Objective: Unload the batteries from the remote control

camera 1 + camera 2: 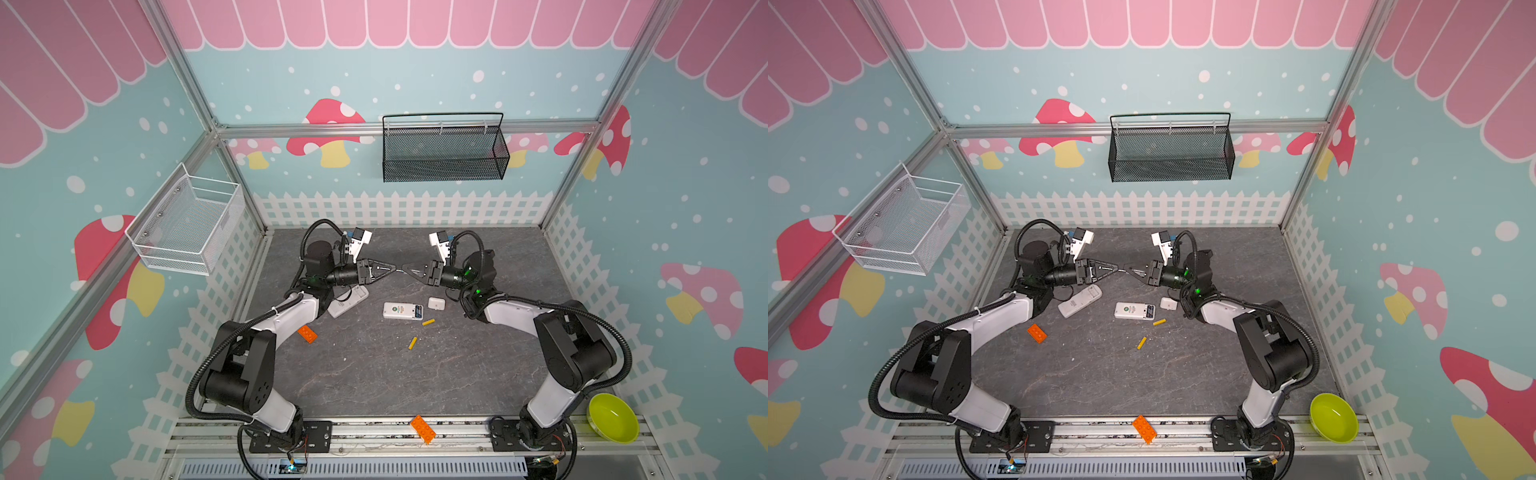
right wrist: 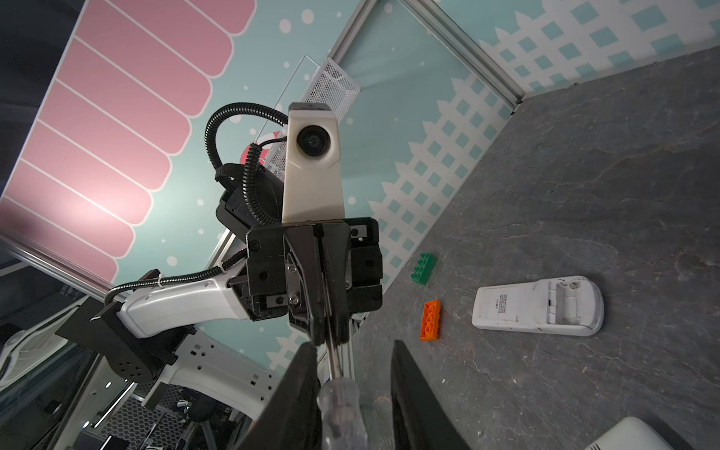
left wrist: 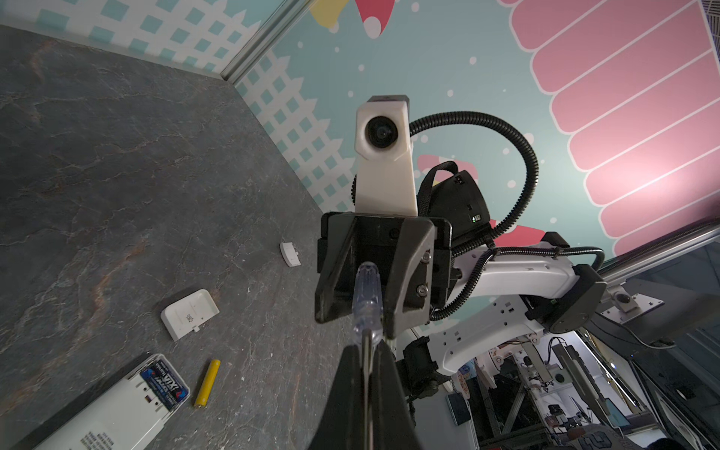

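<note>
Showing green brick (image 2: pixel 424 269) from right wrist only, black batteries (image 3: pixel 165 383) from left wrist

Black basket (image 1: pixel 444 156) on back wall, white basket (image 1: pixel 189 224) on L wall. Green bowl (image 1: pixel 614 420) front-R. Orange brick (image 1: pixel 307 334) on table (image 1: pixel 365 374), 2nd orange brick (image 1: pixel 423 429) on front rail (image 1: pixel 365 434). Green brick (image 2: pixel 424 269) at table edge. White cover (image 1: pixel 436 303) mid-table. Screwdriver (image 3: pixel 366 296) up in the air.
</note>
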Motion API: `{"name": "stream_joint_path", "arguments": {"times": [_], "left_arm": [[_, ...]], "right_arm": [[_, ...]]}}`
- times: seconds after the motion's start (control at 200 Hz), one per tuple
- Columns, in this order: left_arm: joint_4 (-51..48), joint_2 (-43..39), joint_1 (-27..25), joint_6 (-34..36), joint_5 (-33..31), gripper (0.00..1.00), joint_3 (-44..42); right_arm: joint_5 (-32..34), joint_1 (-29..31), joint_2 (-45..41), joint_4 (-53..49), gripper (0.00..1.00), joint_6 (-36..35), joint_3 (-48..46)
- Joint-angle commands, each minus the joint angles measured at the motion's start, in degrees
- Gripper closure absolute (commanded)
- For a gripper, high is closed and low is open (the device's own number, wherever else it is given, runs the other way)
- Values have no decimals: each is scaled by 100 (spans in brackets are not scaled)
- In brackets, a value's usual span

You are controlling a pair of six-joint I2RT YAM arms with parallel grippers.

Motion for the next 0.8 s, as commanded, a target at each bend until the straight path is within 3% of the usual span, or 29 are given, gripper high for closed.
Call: {"name": "stream_joint_path", "arguments": {"times": [0.0,0.125,0.21,0.33,0.435,0.52,0.595,0.706,0.796], "left_arm": [[-23,49,11,101,-56,100,52],[7,66,71,111,-92,93,52],[-115,84,111,244,-91,74,150],[-403,92,282,550,383,53,514],[-44,191,672,313,535,46,787],[-542,288,968,458,536,44,1231],[-1721,318,1041,1469,479,41,1661],[-4877,547,868,3931,-361,36,2615],[-5756,747,742,4893,-771,34,2970]], "right_arm": [[-82,43,119,183,77,83,106],[-183,34,103,173,91,32,51],[-169,-16,20,173,100,-20,-74],[-162,-221,-245,171,100,-70,-412],[-255,-497,-543,124,100,-185,-748],[-407,-724,-794,-153,100,-416,-940],[-562,-888,-1052,-795,100,-1051,-969],[-485,-1024,-1398,-2704,100,-2683,-684],[-275,-1111,-1577,-3978,100,-3770,-440]]}}
